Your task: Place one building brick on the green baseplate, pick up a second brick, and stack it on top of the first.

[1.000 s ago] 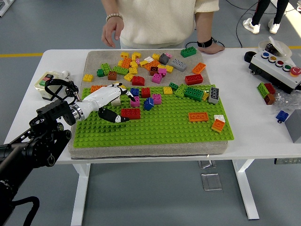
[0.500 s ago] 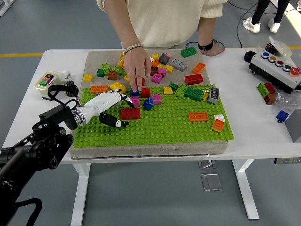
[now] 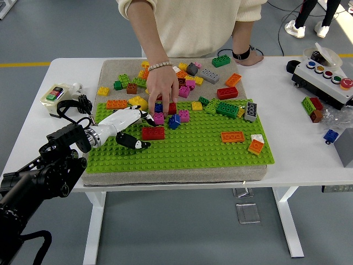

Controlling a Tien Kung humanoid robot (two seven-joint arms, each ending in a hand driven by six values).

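Note:
My left hand (image 3: pixel 139 131) lies low over the left part of the green baseplate (image 3: pixel 193 152), white fingers spread and holding nothing. A red brick (image 3: pixel 154 133) sits on the plate just right of the hand, between the thumb below and the fingers above; I cannot tell if they touch it. A person's hand (image 3: pixel 160 90) reaches down from the far side, fingertips on the blue and red bricks (image 3: pixel 165 108) at the plate's far edge. A magenta brick (image 3: pixel 159 118) and a blue brick (image 3: pixel 174 121) lie close by. My right arm is out of sight.
Several loose bricks cover the grey mat (image 3: pixel 113 69) behind the plate. An orange brick (image 3: pixel 233 137) and an orange-and-white one (image 3: pixel 255 146) sit at the plate's right. A button box (image 3: pixel 325 80) stands at the right, a small switch box (image 3: pixel 55 98) at the left.
The person's hand came down from the far edge onto the bricks just beyond my fingers. My left arm shifted slightly; its hand stays open beside the red brick.

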